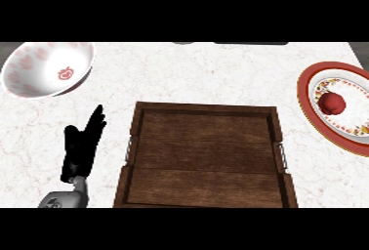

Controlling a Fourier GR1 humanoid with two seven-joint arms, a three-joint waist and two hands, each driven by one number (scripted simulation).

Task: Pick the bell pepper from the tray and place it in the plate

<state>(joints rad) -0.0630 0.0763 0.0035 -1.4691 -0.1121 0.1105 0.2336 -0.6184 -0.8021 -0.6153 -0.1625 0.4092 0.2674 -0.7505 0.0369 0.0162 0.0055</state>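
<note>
Bowl (47, 68), white with red marks, sits beyond the tray (205, 108) to its left. The left hand (79, 146) stands just left of the tray and apart from it, fingers straight and holding nothing, its forearm cut off at the view's bottom. The tray's near end is cut off below too, and dark shapes past its far end are too clipped to identify. Right of the tray, well apart, the red-rimmed plate (317, 117) runs off the view's right edge, and on it lies the pepper (332, 103), a small, rounded, dark red lump whose stem cannot be made out.
</note>
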